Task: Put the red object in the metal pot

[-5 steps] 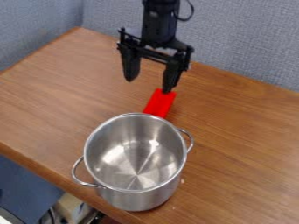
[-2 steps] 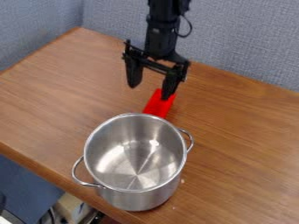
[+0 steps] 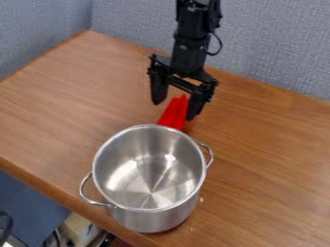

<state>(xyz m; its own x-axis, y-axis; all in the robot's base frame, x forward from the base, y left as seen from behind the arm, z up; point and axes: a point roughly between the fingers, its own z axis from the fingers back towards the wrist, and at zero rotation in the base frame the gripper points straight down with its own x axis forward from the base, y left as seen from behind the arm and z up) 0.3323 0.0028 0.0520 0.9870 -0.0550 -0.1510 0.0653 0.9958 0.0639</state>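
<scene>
The red object lies flat on the wooden table, just behind the rim of the metal pot. The pot stands upright and empty at the front of the table. My gripper hangs directly over the block with its two black fingers spread wide, one on each side of the block's far end. The jaws are open and the block still rests on the table. The far end of the block is partly hidden by the fingers.
A grey wall panel rises behind the table. The table's front edge runs diagonally just left of and below the pot, with dark floor beyond it.
The gripper has moved right and down, from above and behind the block to straddling its far end. Its jaws have stayed open. Block and pot have not moved.
</scene>
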